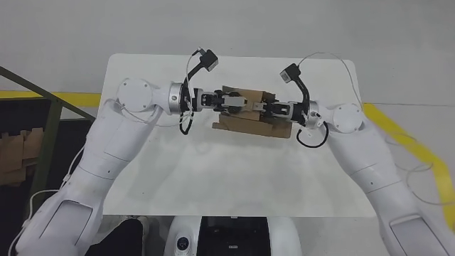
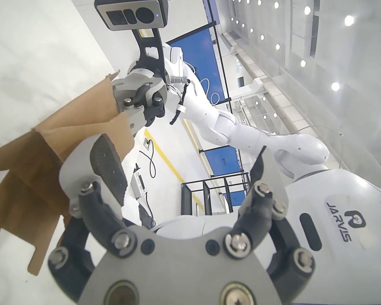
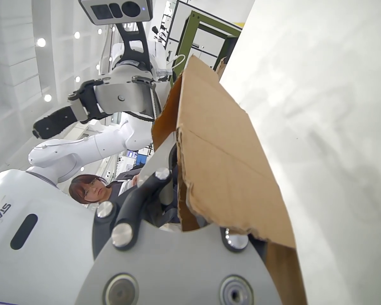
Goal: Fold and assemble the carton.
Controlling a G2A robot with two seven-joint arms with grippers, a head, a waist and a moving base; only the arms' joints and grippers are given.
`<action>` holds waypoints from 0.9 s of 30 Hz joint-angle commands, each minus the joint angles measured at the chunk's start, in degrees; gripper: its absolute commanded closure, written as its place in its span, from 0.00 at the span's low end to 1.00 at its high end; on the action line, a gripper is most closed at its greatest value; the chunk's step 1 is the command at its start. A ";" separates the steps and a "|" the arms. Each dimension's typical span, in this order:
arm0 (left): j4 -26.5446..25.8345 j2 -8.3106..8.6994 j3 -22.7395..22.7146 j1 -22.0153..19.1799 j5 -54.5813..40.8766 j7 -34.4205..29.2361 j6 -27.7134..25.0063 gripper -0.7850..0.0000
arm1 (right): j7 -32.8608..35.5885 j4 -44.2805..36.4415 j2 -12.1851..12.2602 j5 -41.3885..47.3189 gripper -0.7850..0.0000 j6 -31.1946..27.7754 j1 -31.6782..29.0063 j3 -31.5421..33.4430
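The carton (image 1: 245, 123) is held above the table (image 1: 234, 178), just 12 o'clock of centre. Right gripper (image 1: 261, 107) pinches its 3 o'clock flap; left gripper (image 1: 240, 102), at 9 o'clock, is spread. Best hold that pinch firm while the left presses its flap along the crease.

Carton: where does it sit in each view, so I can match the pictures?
Top view: carton centred over the far half of the white table.
Left wrist view: carton beside the open left hand; right hand grips its far flap.
Right wrist view: carton rising from the right hand, table behind.
Shared landmark: the white table.
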 commanded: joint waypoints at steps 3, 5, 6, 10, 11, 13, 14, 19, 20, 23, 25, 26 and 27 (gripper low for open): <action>0.26 0.27 -1.56 1.02 -1.51 0.50 -0.56 0.00 | 0.67 0.24 0.17 0.99 1.00 -0.42 -0.41 0.91; 0.44 0.42 -2.33 1.55 -2.03 0.67 -0.66 0.00 | 0.98 0.27 0.27 1.42 1.00 -0.49 -0.64 1.39; 0.55 0.49 -2.71 1.77 -2.31 0.80 -0.72 0.00 | 1.19 0.25 0.33 1.49 1.00 -0.51 -0.74 1.62; 0.92 0.67 -3.67 2.26 -2.56 1.64 -0.63 0.00 | 1.62 -0.23 0.52 1.71 1.00 -0.49 -1.26 2.35; 1.06 0.68 -3.81 2.30 -2.50 2.08 -0.60 0.00 | 1.75 -0.46 0.55 1.73 1.00 -0.53 -1.40 2.44; 1.34 0.68 -3.86 2.30 -2.19 2.93 -0.51 0.00 | 2.11 -0.98 0.58 1.70 1.00 -0.49 -1.69 2.46; 1.50 0.66 -3.83 2.28 -2.00 3.31 -0.47 0.00 | 2.34 -1.32 0.59 1.70 1.00 -0.48 -1.81 2.43; 2.11 0.56 -3.49 1.98 -1.23 4.47 -0.67 0.00 | 3.36 -2.93 0.62 1.56 1.00 -0.47 -2.44 2.20; 2.21 0.54 -3.44 1.89 -0.99 4.75 -0.79 0.00 | 3.59 -3.26 0.62 1.61 1.00 -0.52 -2.58 2.16; 2.52 0.50 -3.34 1.71 -0.43 5.48 -1.07 0.00 | 4.18 -4.04 0.64 1.31 1.00 -0.44 -2.98 1.93; 2.69 0.49 -3.33 1.59 0.09 5.95 -1.27 0.00 | 4.40 -4.45 0.62 1.05 1.00 -0.23 -3.21 1.69; 2.76 0.47 -3.30 1.59 0.06 6.14 -1.31 0.00 | 4.56 -4.57 0.61 1.08 1.00 -0.19 -3.30 1.58; 2.77 0.45 -3.26 1.58 0.02 6.21 -1.32 0.00 | 4.76 -4.66 0.59 1.08 1.00 -0.11 -3.38 1.42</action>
